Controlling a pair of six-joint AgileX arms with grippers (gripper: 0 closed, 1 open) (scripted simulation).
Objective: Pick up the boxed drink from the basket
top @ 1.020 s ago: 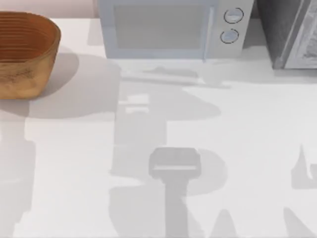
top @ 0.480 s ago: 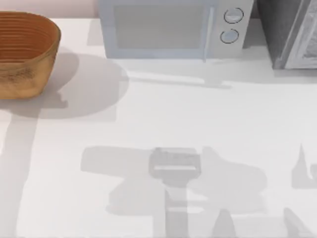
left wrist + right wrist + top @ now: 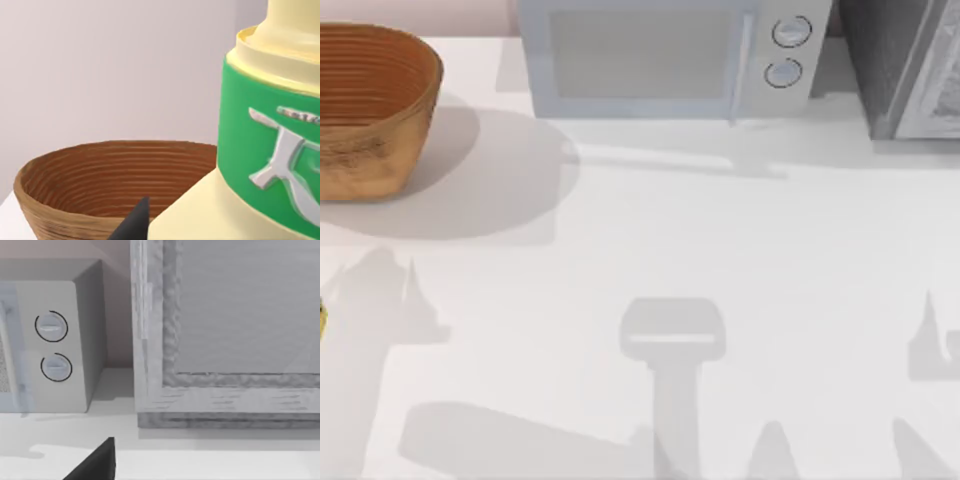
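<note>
The boxed drink (image 3: 270, 150) is pale cream-yellow with a green band and looms close in the left wrist view. My left gripper (image 3: 210, 232) is shut on it, and one dark fingertip (image 3: 134, 222) shows beside its lower body. The drink hangs outside the basket (image 3: 100, 175), which stands behind it and shows nothing on its ribbed brown inner wall. In the top view, a yellow sliver of the drink (image 3: 322, 320) sits at the left edge, in front of the basket (image 3: 370, 105) at the back left. A dark part of my right gripper (image 3: 97, 462) appears low in the right wrist view, facing the back right corner.
A white microwave (image 3: 660, 55) stands at the back middle, with two round knobs (image 3: 788, 50) on its right side. A grey cabinet (image 3: 910, 65) stands at the back right. Arm shadows lie across the white table (image 3: 720, 240).
The left arm's shadow has slid from the middle of the table toward the front left. A yellow sliver of the drink now shows at the top view's left edge.
</note>
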